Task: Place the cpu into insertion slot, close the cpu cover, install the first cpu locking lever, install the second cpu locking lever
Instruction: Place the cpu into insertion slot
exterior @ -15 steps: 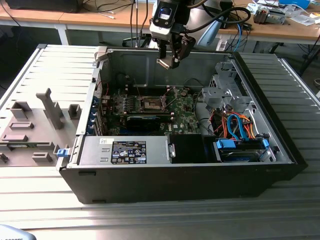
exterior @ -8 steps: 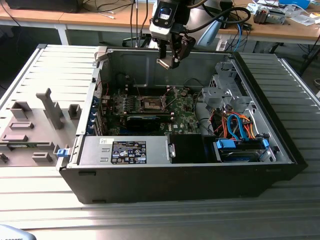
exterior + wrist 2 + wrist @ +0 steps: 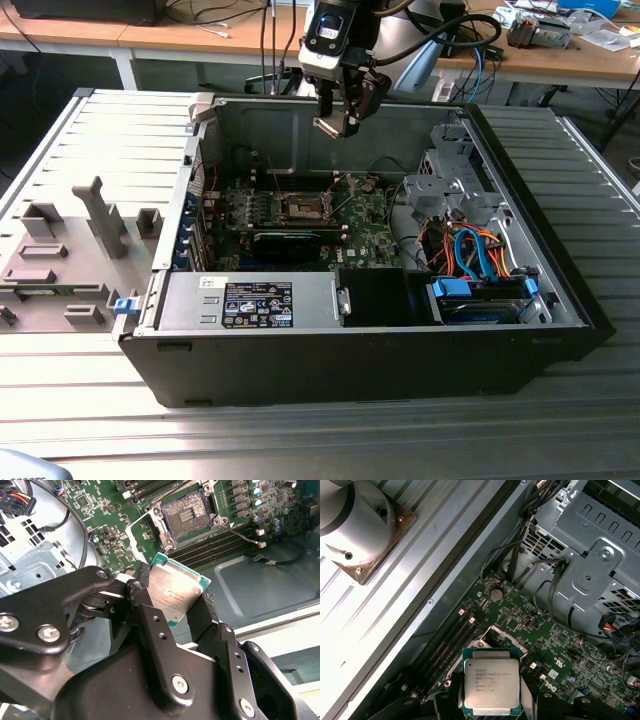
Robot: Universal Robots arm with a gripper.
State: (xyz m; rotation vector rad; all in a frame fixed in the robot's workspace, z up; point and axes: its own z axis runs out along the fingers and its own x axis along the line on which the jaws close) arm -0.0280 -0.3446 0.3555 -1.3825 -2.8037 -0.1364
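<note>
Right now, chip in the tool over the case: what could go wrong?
The tool pinches the chip by its edges, well above the board; a slip could drop it onto the open socket and its bare contacts. The wire lever beside the socket could snag the chip on the way down.

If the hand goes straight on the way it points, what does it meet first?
Probably the insertion slot: in the first wrist view the cpu held in the hand lines up over it, nothing between. The cpu would land first. Depth is uncertain.
</note>
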